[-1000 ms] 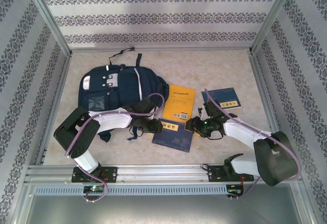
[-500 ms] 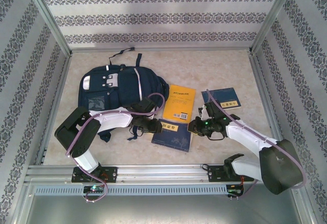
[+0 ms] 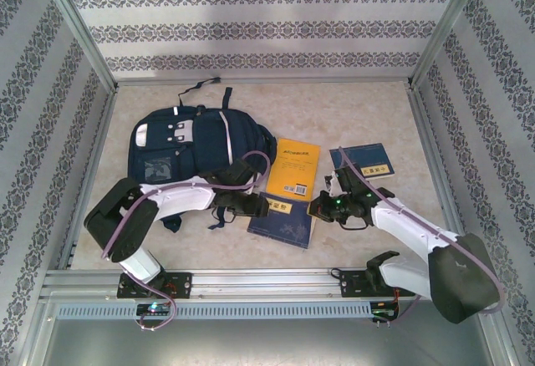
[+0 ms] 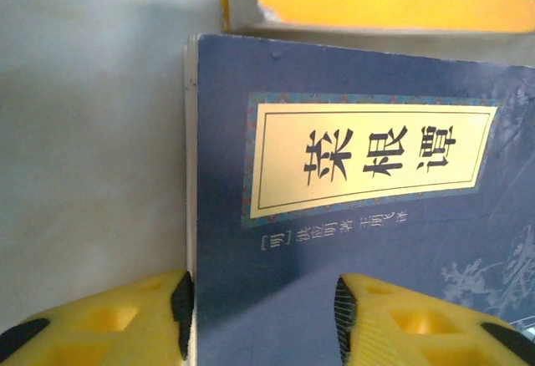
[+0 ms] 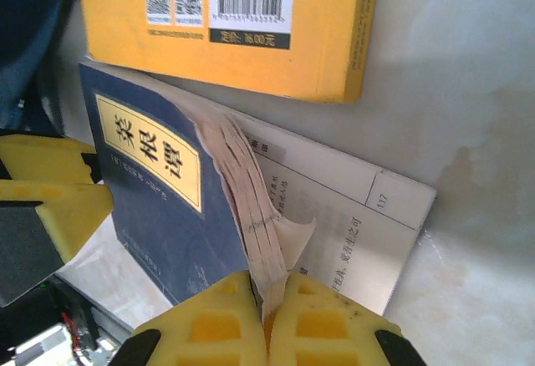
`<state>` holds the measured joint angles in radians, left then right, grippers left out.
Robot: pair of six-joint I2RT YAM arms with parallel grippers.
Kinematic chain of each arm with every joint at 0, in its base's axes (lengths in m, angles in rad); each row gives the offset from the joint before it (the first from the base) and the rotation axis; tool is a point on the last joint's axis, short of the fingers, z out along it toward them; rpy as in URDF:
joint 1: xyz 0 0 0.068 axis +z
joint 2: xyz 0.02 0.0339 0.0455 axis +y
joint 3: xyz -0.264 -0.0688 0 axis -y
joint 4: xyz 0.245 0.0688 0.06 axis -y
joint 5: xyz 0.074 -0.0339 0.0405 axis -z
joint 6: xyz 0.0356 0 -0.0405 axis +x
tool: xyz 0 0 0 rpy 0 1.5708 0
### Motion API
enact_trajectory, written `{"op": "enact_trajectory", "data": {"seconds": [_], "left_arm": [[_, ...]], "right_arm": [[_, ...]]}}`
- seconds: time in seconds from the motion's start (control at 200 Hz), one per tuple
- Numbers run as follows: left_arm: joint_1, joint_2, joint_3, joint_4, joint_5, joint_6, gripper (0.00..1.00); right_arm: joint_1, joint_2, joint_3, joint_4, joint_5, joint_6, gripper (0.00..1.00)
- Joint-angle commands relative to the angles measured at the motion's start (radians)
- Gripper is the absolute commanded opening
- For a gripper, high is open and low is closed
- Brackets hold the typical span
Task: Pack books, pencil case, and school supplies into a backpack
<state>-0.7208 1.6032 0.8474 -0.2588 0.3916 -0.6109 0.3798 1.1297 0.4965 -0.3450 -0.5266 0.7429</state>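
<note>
A thin navy book [image 3: 287, 226] with a gold label lies near the table's front, between both grippers. My right gripper [image 5: 267, 299] is shut on its front cover and a sheaf of pages, peeled up so a printed page shows. My left gripper [image 4: 261, 312] is open at the book's [image 4: 435, 266] spine corner, with one finger [image 4: 180, 303] against the spine edge and the other over the cover. The orange-yellow book [image 3: 298, 165] lies just behind, touching it. A second navy book [image 3: 365, 159] lies at the right. The backpack [image 3: 188, 144] lies flat at the left. The pencil case and school supplies are out of view.
Patterned walls and metal rails [image 3: 251, 281] box in the table on all sides. The left arm [image 3: 180, 195] reaches across the backpack's lower right corner. Bare tabletop [image 3: 334, 111] lies behind the books and along the front edge.
My right gripper has closed on the navy book's cover and pages and drawn slightly right. My left gripper has widened a little at the spine.
</note>
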Motion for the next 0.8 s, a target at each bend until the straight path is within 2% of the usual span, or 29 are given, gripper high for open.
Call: {"op": "enact_trajectory", "data": {"seconds": [0.0,0.23,0.46,0.635,0.794], "left_arm": [[-0.011,-0.124,-0.001,-0.05,-0.028,-0.004,0.53],[0.026,-0.266,-0.059,-0.085,-0.072,-0.073,0.6],[0.058,-0.294,-0.119,-0.021,-0.052,-0.158,0.65],[0.061,-0.287,-0.16,0.071,-0.023,-0.293,0.66],[0.062,-0.291,-0.203,0.192,-0.029,-0.412,0.74]], "right_arm": [[-0.031,-0.045,0.01,0.019,-0.046,0.059,0.0],[-0.106,-0.087,-0.032,0.104,-0.195,0.19,0.0],[-0.158,-0.093,-0.098,0.194,-0.233,0.284,0.0],[-0.168,-0.111,-0.147,0.255,-0.21,0.371,0.0],[-0.166,-0.109,-0.147,0.277,-0.222,0.385,0.0]]}}
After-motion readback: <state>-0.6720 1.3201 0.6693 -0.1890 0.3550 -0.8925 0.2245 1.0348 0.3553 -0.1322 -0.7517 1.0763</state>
